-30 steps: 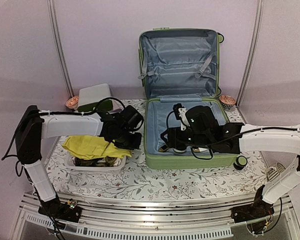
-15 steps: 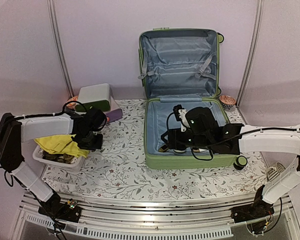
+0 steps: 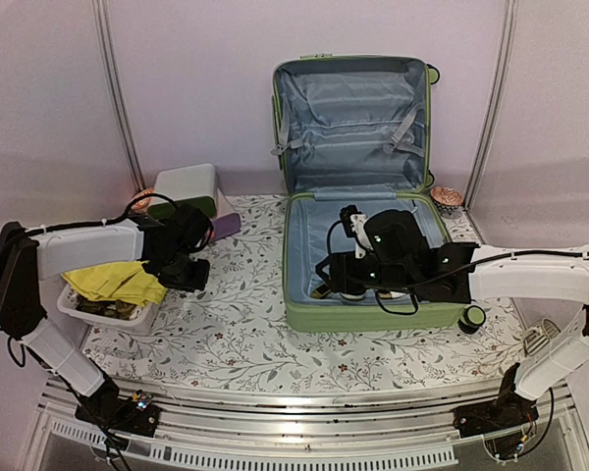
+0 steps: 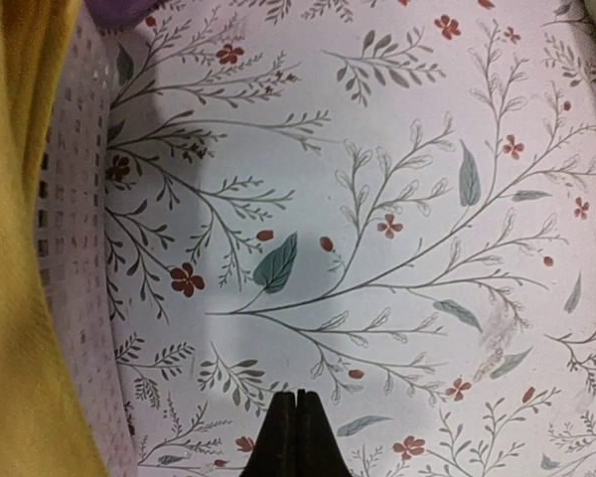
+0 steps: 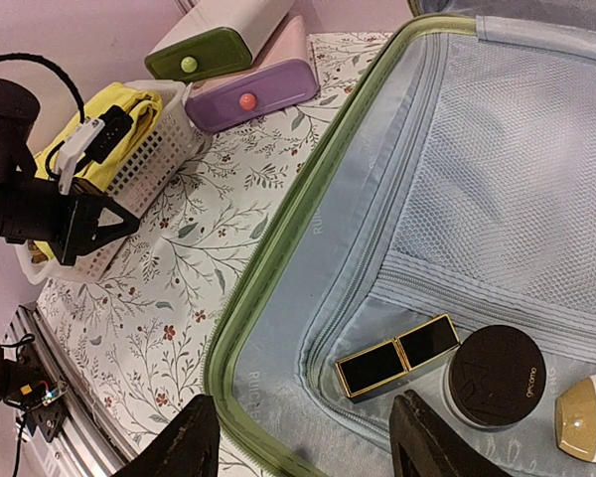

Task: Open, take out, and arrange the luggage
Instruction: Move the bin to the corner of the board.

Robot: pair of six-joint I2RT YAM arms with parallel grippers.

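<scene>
The luggage (image 3: pixel 353 128), a light-green suitcase, lies open on the table with its lid upright against the back wall. My right gripper (image 3: pixel 329 283) is open inside the lower half, just behind its green rim (image 5: pixel 278 248). In the right wrist view the gripper (image 5: pixel 306 399) hangs empty over the grey-blue lining. A black-and-gold case (image 5: pixel 397 356), a black round jar (image 5: pixel 497 376) and a white-and-gold item (image 5: pixel 588 417) lie there. My left gripper (image 3: pixel 189 273) is shut and empty. It hovers (image 4: pixel 296 399) over the floral cloth just right of the white basket (image 4: pixel 74 248).
The white perforated basket (image 3: pixel 98 314) with a yellow cloth (image 3: pixel 113 283) stands at the table's left edge. A white-and-green drawer box (image 3: pixel 187 188) and a purple box (image 3: pixel 226 227) sit at the back left. A black wheel (image 3: pixel 471 317) sticks out at the suitcase's front right.
The basket with the yellow cloth has slid left from beside the suitcase to the table's left edge, along with my left arm. The left gripper now stands just right of it. The right arm has not moved.
</scene>
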